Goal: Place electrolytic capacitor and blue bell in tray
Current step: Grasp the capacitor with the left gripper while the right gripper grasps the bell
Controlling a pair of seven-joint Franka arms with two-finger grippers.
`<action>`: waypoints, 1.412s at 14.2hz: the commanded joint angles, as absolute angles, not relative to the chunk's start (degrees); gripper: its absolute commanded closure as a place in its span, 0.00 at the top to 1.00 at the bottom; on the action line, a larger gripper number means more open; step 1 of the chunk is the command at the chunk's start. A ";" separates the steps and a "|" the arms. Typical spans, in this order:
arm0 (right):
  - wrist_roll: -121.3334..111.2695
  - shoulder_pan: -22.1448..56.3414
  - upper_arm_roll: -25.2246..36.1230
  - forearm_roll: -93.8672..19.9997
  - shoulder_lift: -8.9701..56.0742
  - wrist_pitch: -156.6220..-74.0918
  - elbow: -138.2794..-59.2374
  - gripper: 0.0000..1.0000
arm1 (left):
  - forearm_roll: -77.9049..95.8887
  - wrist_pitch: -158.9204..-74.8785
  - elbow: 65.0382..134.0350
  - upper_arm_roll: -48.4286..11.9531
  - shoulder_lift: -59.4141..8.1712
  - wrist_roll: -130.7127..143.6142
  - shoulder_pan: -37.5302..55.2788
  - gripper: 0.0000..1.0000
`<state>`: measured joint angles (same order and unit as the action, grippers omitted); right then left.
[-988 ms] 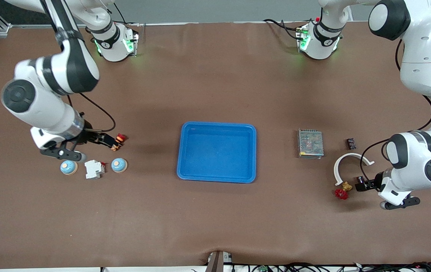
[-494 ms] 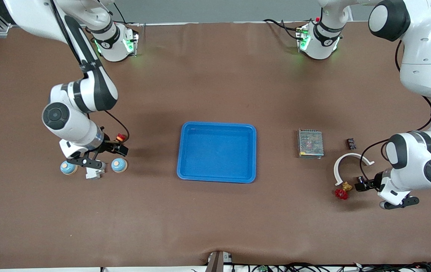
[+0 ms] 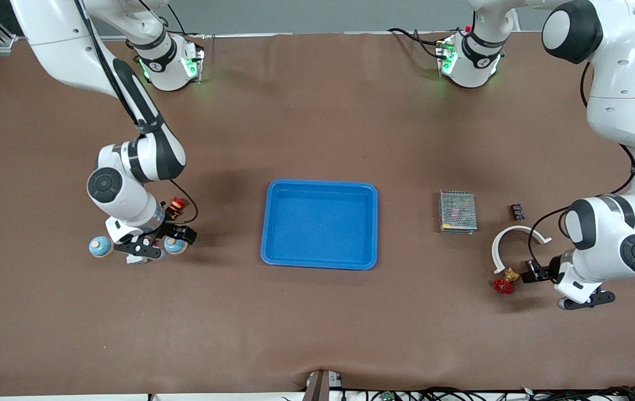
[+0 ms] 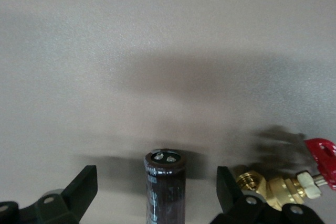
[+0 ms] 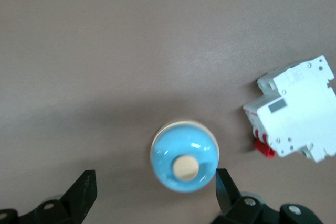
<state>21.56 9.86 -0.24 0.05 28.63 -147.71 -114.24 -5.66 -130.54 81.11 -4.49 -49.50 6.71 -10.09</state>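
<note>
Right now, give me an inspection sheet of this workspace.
Surface: brown table, flat.
Job's things: blue tray empty; capacitor between left gripper's fingers; blue bell under right gripper, second bell beside it.
Clutter: white breaker, red button, mesh box, white arc, brass valve, small dark module.
Grippers: left gripper open; right gripper open.
Cables: along table's near edge.
Surroundings: grey floor beyond the far edge, metal frame at the far left corner.

A silver mesh-covered box [image 3: 457, 211], a white curved piece [image 3: 503, 239], a brass valve [image 3: 509, 277] and a white breaker [image 5: 294, 109] lie on the bench [image 3: 317, 334].
</note>
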 commanded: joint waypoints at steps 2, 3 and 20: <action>17.85 7.21 -0.62 1.14 30.14 -148.97 -113.73 1.00 | -5.54 -130.96 80.24 -4.57 -50.01 7.29 -9.93 0.95; 17.84 6.69 -0.62 1.14 30.93 -149.58 -113.73 1.00 | -5.62 -130.96 80.24 -4.57 -50.01 7.38 -9.93 0.76; 18.81 8.35 -1.23 0.18 33.40 -151.26 -112.68 0.00 | -5.54 -128.95 79.72 -4.75 -47.21 9.32 -9.49 0.00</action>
<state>17.88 8.04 -0.71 0.06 33.50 -151.68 -113.65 -5.66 -130.75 79.50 -4.86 -49.30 8.21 -9.80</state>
